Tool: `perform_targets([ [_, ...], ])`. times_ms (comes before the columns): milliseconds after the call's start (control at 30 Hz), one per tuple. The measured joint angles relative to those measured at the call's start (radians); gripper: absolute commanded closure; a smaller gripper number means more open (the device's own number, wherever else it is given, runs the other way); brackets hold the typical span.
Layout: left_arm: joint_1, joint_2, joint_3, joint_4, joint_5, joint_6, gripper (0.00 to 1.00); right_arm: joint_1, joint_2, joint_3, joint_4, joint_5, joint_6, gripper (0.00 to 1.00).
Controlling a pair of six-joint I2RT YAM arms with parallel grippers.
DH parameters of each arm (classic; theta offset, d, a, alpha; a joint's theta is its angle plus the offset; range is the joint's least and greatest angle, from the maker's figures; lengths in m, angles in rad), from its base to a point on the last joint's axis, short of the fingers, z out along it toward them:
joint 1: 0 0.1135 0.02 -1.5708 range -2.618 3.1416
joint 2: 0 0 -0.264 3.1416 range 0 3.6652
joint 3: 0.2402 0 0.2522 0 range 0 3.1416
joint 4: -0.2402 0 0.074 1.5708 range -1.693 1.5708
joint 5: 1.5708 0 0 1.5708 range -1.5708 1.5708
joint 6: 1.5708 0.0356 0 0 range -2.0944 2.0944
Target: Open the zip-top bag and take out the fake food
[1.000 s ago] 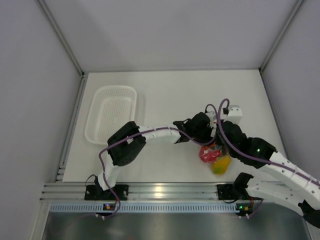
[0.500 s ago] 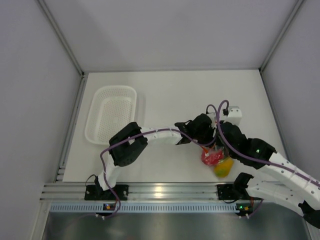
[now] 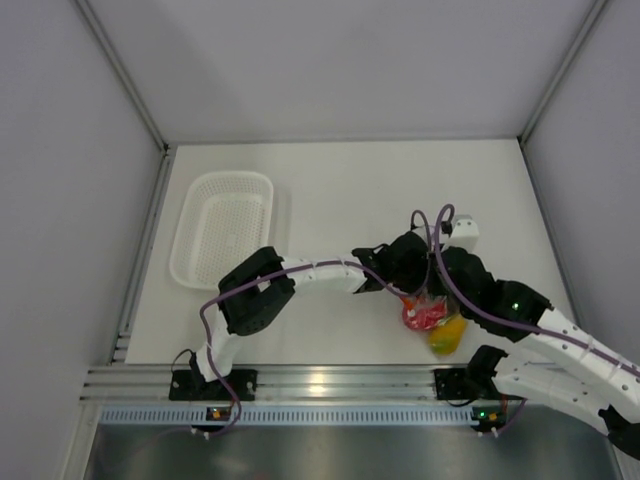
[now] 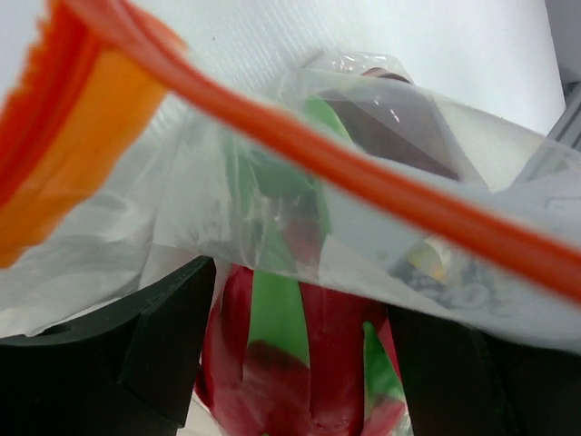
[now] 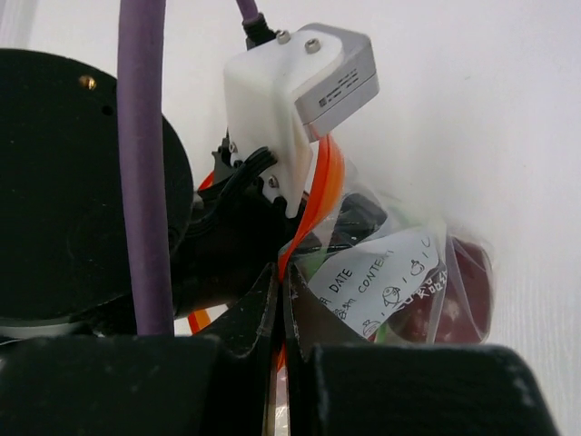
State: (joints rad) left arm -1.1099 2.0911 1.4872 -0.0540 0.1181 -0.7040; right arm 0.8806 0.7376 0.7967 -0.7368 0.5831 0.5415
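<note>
Down at five o'clock on the surface (image 3: 340, 190), the bag (image 3: 435, 322) sits pinched by its orange zip strip (image 5: 331, 177) in my right jaws, which are together. My left jaws straddle the red fruit (image 4: 300, 363) inside; whether they grip it, I cannot tell. Film caught with it could drag the bag along.

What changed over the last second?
The zip-top bag with the fake food slid slightly toward the near edge, left tool and right tool following. Right tool kept its pinch on the bag. White basket stayed put.
</note>
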Motion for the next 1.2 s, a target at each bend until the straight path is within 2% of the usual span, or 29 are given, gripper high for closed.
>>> perform_targets([
  [33,-0.003,0.003,0.003,-0.001,-0.013,-0.005,0.08,0.0,-0.003,-0.007,0.006,-0.01,0.0,1.0],
  [100,-0.007,0.013,0.011,-0.002,-0.043,-0.011,0.01,0.0,-0.006,-0.019,0.011,-0.014,0.001,1.0],
  [233,-0.011,0.045,0.042,-0.005,-0.095,-0.017,0.01,-0.006,-0.019,-0.026,0.01,-0.012,0.001,1.0],
  [333,-0.015,0.072,0.06,0.0,-0.122,-0.023,0.05,-0.006,-0.029,-0.032,0.006,-0.008,0.001,1.0],
  [367,-0.017,0.078,0.063,0.003,-0.131,-0.028,0.12,-0.006,-0.03,-0.035,0.005,-0.008,0.001,1.0],
  [433,-0.018,0.085,0.068,0.011,-0.142,-0.04,0.18,-0.006,-0.034,-0.038,0.003,-0.007,0.001,1.0],
  [467,-0.018,0.087,0.07,0.014,-0.147,-0.045,0.33,-0.006,-0.036,-0.038,0.004,-0.007,0.001,1.0],
  [533,-0.019,0.092,0.077,0.029,-0.159,-0.06,0.48,-0.006,-0.038,-0.038,0.005,-0.002,0.001,1.0],
  [567,-0.019,0.094,0.082,0.034,-0.171,-0.058,0.64,-0.007,-0.039,-0.038,0.008,0.0,0.001,1.0],
  [600,-0.019,0.095,0.083,0.034,-0.177,-0.057,0.73,-0.007,-0.039,-0.038,0.009,0.0,0.001,1.0],
  [733,-0.019,0.095,0.083,0.034,-0.192,-0.058,0.97,-0.008,-0.043,-0.044,0.012,0.003,0.001,1.0],
  [867,-0.021,0.078,0.061,0.04,-0.22,-0.056,1.0,-0.007,-0.043,-0.044,0.011,0.003,0.0,1.0],
  [1200,-0.045,-0.089,-0.154,0.044,-0.324,0.008,1.0,0.001,0.008,-0.005,-0.011,0.042,0.001,1.0],
])
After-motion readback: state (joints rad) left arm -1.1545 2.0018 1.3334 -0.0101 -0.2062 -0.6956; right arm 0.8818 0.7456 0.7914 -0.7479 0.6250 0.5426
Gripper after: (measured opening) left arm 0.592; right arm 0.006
